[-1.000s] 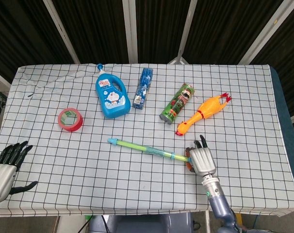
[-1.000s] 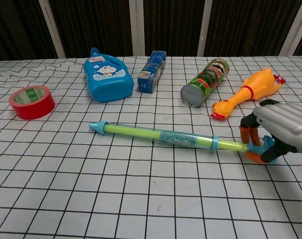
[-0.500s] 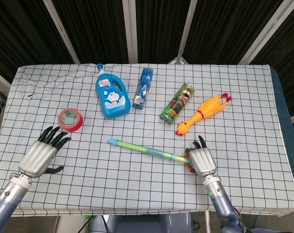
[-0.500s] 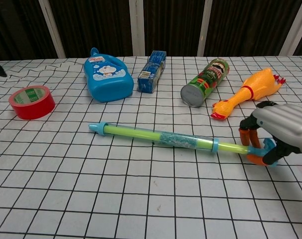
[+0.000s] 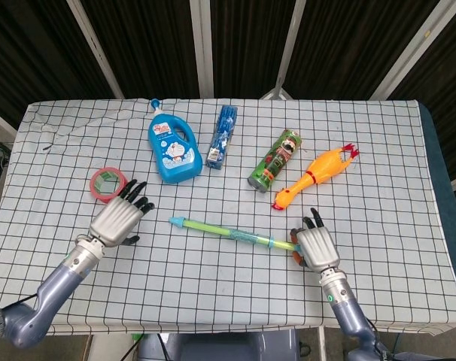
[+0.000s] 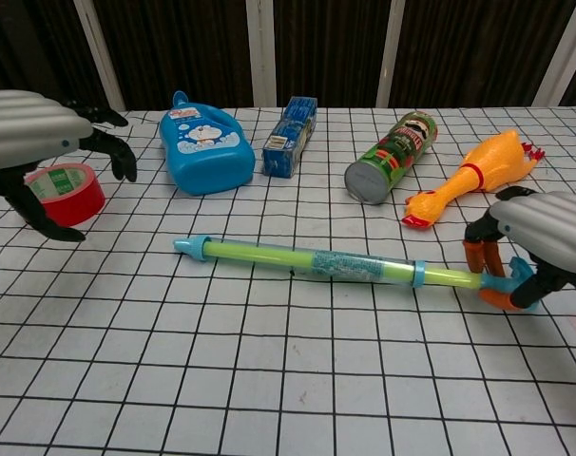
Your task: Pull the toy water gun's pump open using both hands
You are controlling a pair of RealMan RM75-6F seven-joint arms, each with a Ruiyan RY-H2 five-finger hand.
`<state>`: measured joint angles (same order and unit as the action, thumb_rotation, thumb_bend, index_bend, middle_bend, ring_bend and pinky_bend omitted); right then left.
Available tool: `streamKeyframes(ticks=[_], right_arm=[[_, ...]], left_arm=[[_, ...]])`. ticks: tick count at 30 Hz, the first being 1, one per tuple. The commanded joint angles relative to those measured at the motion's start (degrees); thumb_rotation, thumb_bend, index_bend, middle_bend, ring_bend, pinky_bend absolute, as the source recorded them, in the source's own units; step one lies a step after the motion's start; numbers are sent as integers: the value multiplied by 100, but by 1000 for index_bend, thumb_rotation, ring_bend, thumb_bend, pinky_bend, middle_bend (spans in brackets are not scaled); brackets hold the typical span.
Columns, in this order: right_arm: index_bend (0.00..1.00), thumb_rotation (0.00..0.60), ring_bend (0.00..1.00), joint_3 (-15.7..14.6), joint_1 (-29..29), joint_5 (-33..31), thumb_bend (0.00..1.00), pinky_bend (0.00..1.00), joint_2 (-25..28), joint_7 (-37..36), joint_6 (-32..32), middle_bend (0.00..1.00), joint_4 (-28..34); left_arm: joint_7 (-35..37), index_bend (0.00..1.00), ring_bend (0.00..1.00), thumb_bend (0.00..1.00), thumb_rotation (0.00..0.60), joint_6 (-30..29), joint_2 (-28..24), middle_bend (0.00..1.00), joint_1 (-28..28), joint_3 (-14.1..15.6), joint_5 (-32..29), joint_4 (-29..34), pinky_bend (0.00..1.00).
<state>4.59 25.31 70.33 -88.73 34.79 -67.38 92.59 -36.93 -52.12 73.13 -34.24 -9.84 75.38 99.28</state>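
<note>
Left hand point(image 5: 120, 219) (fingers spread) moved in; right hand point(image 6: 540, 237) grips water gun point(image 6: 326, 263).

Both views are bright and evenly lit from overhead. The checked tablecloth point(image 5: 213, 278) shows no glare, and shadows under the things on it are short and soft. Behind the far edge of the table the backdrop is dark, crossed by pale frame bars. The head view is sharp from corner to corner, with grid lines running straight. In the chest view the left hand point(image 6: 41, 142), close to the lens at the left edge, looks slightly soft, and the right hand point(image 6: 540, 242) likewise.
</note>
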Motion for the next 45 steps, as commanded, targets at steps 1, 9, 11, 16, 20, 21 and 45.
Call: streamKeyframes(ticks=[1, 9, 11, 16, 20, 21, 45], right_arm=[[735, 600, 222, -6, 3, 3, 494, 0, -1, 0, -1, 620, -4], [735, 600, 222, -18, 22, 17, 493, 0, 33, -65, 21, 620, -30], [735, 600, 222, -25, 27, 21, 493, 0, 49, -81, 33, 620, -41], [735, 600, 222, -40, 15, 6, 494, 0, 74, -149, 47, 620, -86], [735, 600, 222, -46, 18, 14, 494, 0, 89, -186, 54, 620, -92], [735, 600, 222, -46, 21, 20, 495, 0, 91, -190, 55, 620, -91], [735, 600, 222, -55, 77, 123, 501, 0, 189, -246, 78, 620, -74]], left_arm=[[-238, 312, 18, 293, 600, 108, 306, 314, -212, 8, -266, -159, 5], [-654, 318, 27, 372, 600, 72, 987, 320, -587, 32, -703, -504, 5], [-722, 322, 27, 390, 600, 37, 1127, 323, -657, 31, -790, -551, 5], [-1025, 327, 27, 402, 600, 13, 1482, 326, -865, 78, -1079, -723, 5], [-1167, 331, 27, 402, 600, -67, 1718, 329, -961, 127, -1313, -887, 5], [-1194, 332, 27, 402, 600, -81, 1768, 330, -983, 138, -1362, -930, 5], [-901, 447, 72, 429, 600, -446, 2452, 447, -1195, 283, -1486, -1455, 18]])
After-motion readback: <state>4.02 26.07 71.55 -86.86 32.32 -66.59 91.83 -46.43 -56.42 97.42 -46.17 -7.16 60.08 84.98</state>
